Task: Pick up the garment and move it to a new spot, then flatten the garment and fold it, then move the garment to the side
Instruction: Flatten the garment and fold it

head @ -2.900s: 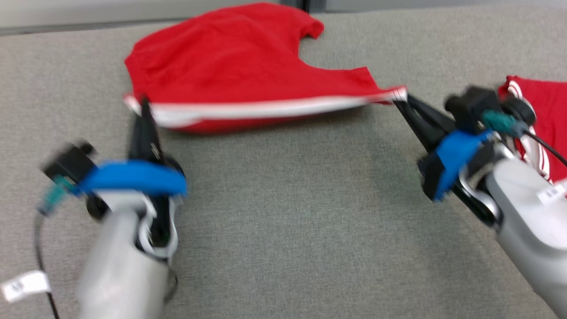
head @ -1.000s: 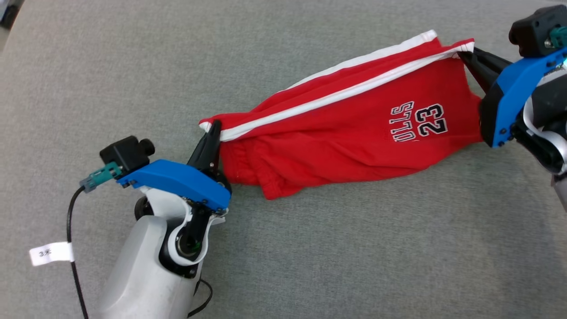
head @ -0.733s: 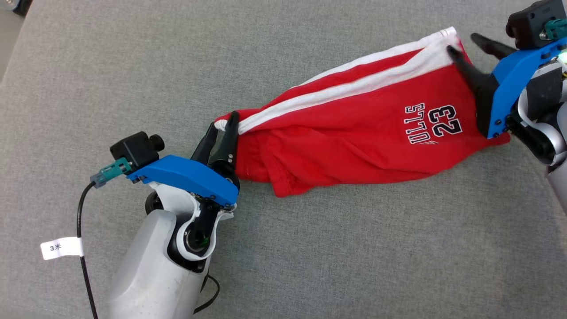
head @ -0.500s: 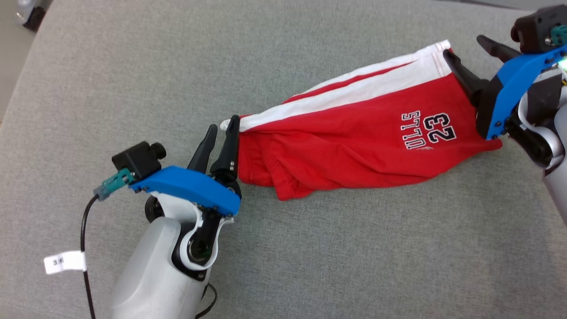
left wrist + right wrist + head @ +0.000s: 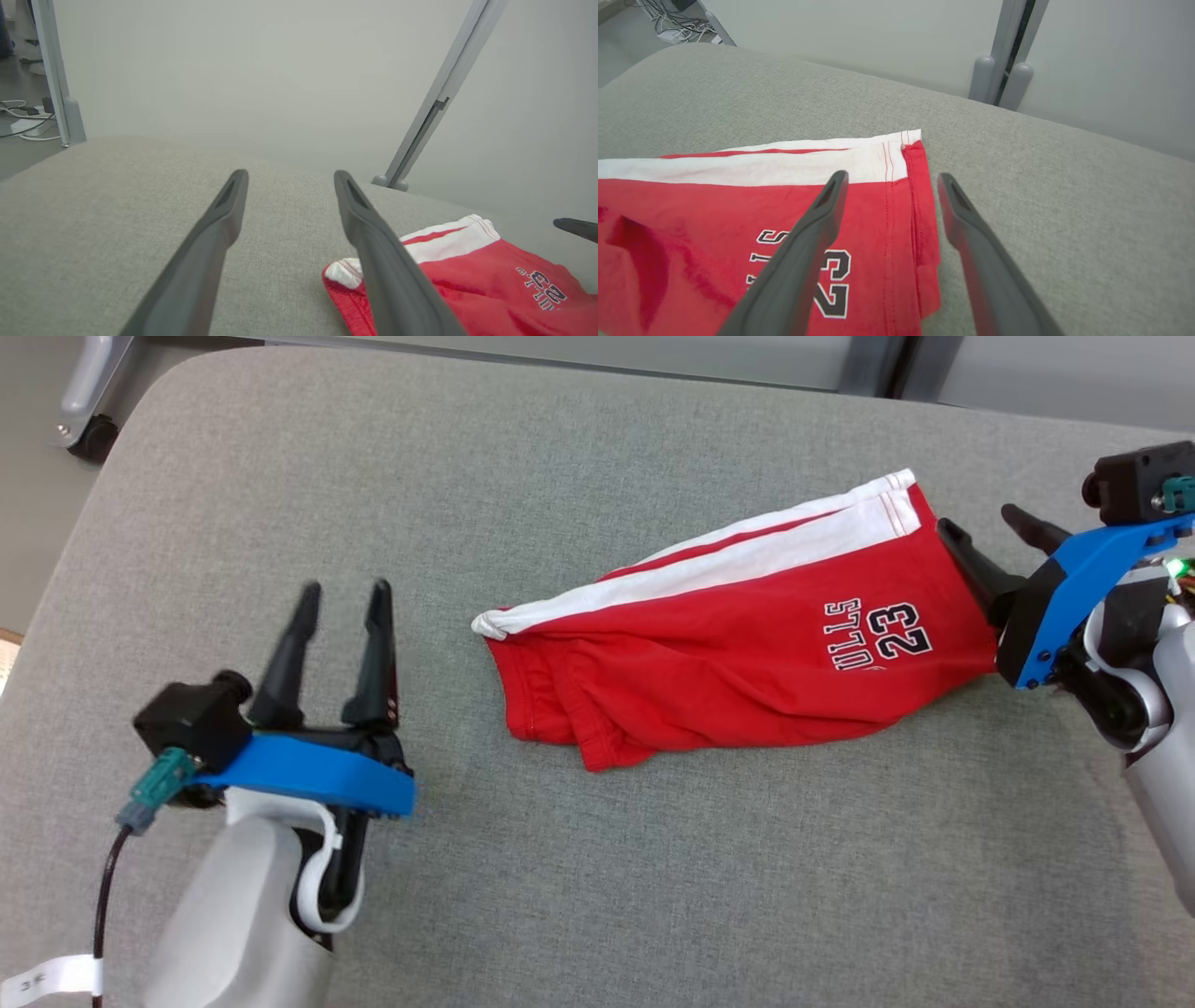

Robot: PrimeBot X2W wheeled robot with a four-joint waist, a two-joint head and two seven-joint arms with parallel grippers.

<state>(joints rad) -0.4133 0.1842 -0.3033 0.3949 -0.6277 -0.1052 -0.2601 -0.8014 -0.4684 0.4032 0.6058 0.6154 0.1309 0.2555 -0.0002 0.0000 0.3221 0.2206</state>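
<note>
My left end effector (image 5: 344,588) stands open and empty over the grey worktop (image 5: 560,877), apart from the garment's waistband end. The garment (image 5: 728,663), red shorts with a white side stripe (image 5: 709,565), lies bunched mid-worktop. My right end effector (image 5: 976,518) is open too, one finger over the cloth, the other past the hem. Near that hem is printed "23" (image 5: 898,623) beside "ULLS" (image 5: 848,637). My left cable's white tag (image 5: 47,980) is too blurred to read.

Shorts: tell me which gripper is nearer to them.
Right. The right gripper is open and straddles the hem edge of the shorts by the number 23. The left gripper, also open, sits off beyond the opposite end, apart from the fabric.
</note>
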